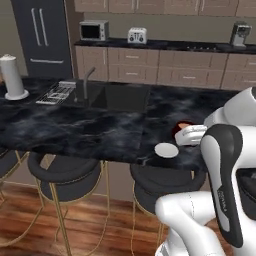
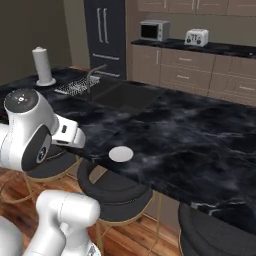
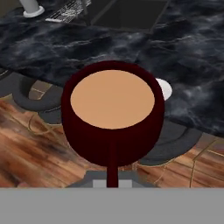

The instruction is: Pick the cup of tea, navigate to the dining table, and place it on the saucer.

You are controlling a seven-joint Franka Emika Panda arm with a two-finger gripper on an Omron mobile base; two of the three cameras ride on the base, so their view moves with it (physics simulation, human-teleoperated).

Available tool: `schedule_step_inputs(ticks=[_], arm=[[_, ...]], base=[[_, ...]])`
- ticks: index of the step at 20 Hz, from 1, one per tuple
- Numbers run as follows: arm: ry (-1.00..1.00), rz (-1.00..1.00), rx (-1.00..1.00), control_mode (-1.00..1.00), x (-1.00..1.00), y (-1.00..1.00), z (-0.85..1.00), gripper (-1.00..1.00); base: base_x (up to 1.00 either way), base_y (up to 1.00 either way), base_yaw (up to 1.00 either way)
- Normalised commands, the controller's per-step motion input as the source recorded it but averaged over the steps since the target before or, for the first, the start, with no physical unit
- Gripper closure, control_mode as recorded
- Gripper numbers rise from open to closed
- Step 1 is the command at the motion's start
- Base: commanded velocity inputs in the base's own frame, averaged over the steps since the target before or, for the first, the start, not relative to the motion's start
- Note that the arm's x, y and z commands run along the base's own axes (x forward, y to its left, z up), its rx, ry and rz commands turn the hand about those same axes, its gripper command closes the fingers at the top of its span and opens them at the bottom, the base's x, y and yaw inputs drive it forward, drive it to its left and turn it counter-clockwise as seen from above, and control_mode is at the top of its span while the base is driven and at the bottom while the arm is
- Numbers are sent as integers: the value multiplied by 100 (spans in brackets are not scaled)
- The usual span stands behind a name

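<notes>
The arm (image 1: 220, 200) was glossy white, built of fat rounded links like smooth tubes with swollen elbows. From the left base view, one upright link wore a long dark-grey oval panel down its side, ringed by a white rim, with a line of tiny pale lettering too small to read. A black hollow showed at the joint just beside it. From the right base view, a big drum-shaped joint (image 2: 27, 130) carried a dark-grey round cap on top, dotted with small pale marks, and another dark disc on its face. A short white block jutted from it, with a little dark slot in its side. Lower links were plain white.
</notes>
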Motion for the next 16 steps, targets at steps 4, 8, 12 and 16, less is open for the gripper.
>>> schedule_step_inputs(ticks=[4,8,12,16], arm=[[0,0,0,100,0,0,0,100],[0,0,0,100,0,0,0,100],[0,0,0,100,0,0,0,100],[0,0,0,100,0,0,0,100]], base=[[69,0,-36],[45,0,-25],[8,0,-4],[0,0,0]])
